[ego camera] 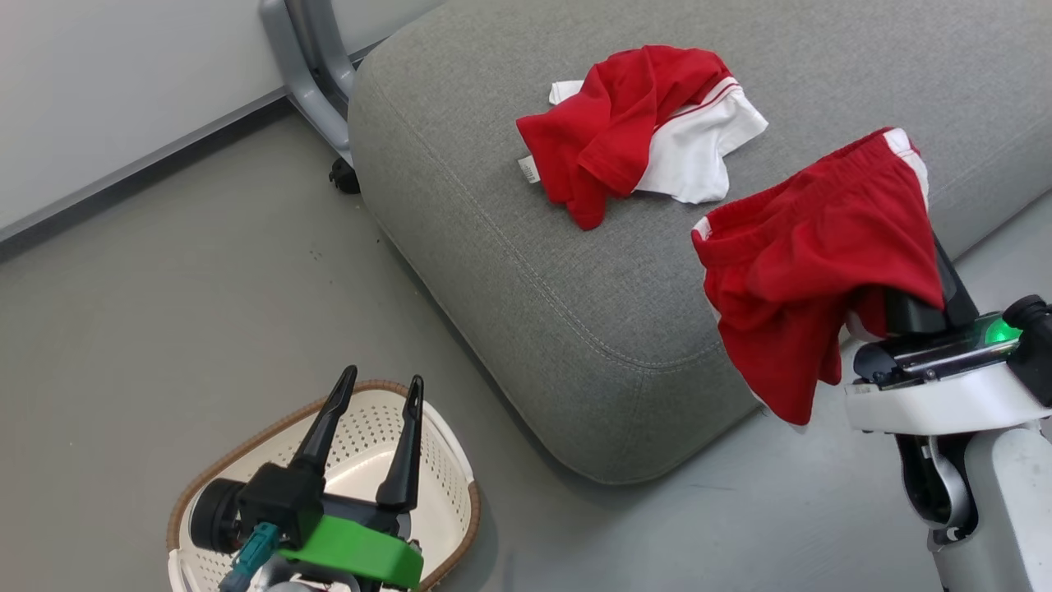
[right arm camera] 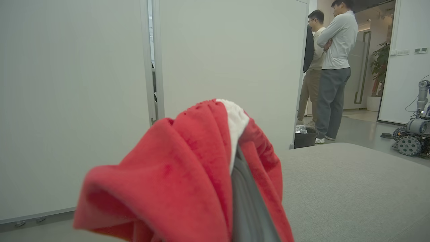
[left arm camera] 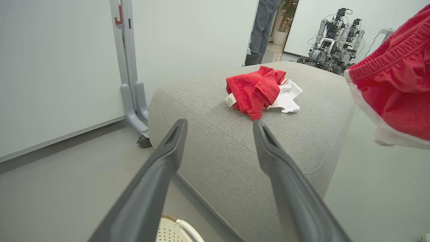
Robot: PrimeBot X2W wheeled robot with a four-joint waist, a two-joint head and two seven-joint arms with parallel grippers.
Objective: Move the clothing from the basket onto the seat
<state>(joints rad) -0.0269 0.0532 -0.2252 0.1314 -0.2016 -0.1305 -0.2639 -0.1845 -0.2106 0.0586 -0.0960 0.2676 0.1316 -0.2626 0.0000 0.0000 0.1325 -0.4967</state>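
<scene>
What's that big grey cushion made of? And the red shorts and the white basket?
The seat looks like matte woven grey fabric, showing weave and a stitched seam. The shorts are soft red cloth, probably knit: they drape in folds, with a gathered waistband. The basket is likely white plastic with punched holes; its brown rim looks woven.

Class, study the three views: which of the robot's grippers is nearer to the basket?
Left. The left gripper hangs open over the basket; the right gripper, shut on the red shorts, is far off by the edge of the seat.
</scene>
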